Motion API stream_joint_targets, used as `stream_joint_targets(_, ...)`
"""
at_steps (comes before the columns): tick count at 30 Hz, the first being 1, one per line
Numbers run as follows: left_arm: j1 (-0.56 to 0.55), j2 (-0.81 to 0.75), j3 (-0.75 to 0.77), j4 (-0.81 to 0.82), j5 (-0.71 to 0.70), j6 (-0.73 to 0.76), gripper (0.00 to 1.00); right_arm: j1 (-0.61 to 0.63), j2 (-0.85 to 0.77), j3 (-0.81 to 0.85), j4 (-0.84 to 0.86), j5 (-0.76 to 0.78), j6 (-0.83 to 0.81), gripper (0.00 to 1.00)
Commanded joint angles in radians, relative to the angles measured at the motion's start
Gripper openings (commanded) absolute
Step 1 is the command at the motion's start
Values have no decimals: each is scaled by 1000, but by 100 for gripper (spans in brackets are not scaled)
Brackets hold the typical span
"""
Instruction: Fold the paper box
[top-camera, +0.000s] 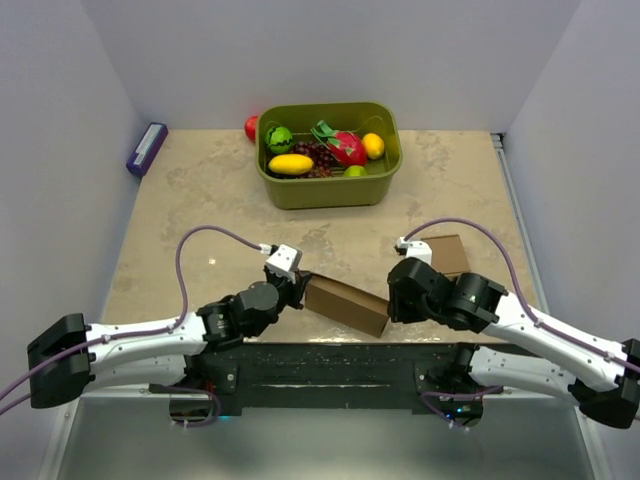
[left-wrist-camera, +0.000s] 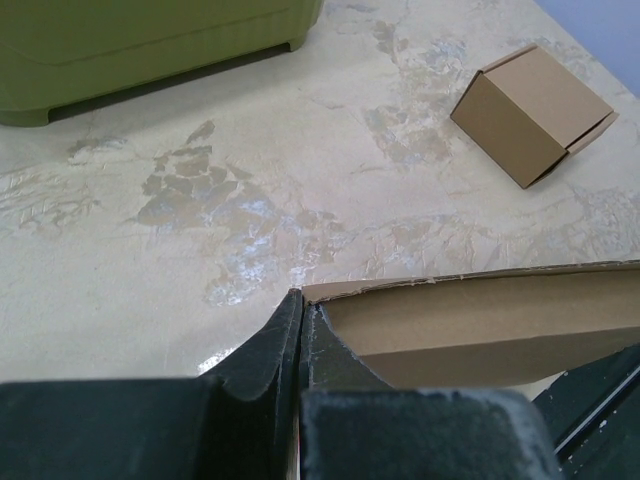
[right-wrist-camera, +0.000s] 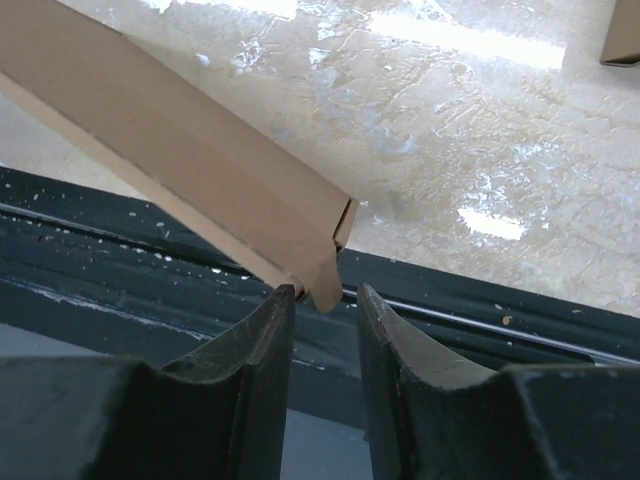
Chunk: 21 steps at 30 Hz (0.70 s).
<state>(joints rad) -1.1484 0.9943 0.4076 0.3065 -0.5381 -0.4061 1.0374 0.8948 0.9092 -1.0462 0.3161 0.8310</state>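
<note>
The left fingers (left-wrist-camera: 280, 345) pinched the paper box (top-camera: 345, 303) at its left end, low in the frame. The right fingers (right-wrist-camera: 262, 335) stood spread around its other corner.

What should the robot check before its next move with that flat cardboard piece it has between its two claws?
1. Left claw pinched shut on one end of the paper box: ok.
2. Right claw lined up with the other end, the box's corner sitting between its fingers: ok.
3. Right claw closed firmly on that corner: not ok, a gap shows between the fingers.
4. Small cardboard cube lying apart from the paper box: ok.
5. Green tub of toy fruit well away from both claws: ok.
6. Creases facing the right way for folding: cannot tell.
</note>
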Motion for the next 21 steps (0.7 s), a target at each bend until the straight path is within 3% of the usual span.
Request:
stream_joint_targets(1, -31, 12, -39, -156, -19, -25, 0, 0, -20, -33, 48, 46, 62, 32)
stream_joint_targets(11, -88, -2, -58, -156, -75, -36, 0, 0, -80, -99, 95, 44, 105, 18)
stream_joint_targets(17, -151, 38, -69, -150, -153, -27, 0, 0, -106, -122, 114, 28, 134, 0)
stream_joint_targets(21, -197, 84, -66, -159, -215, -28, 0, -7, -125, -154, 146, 6, 149, 0)
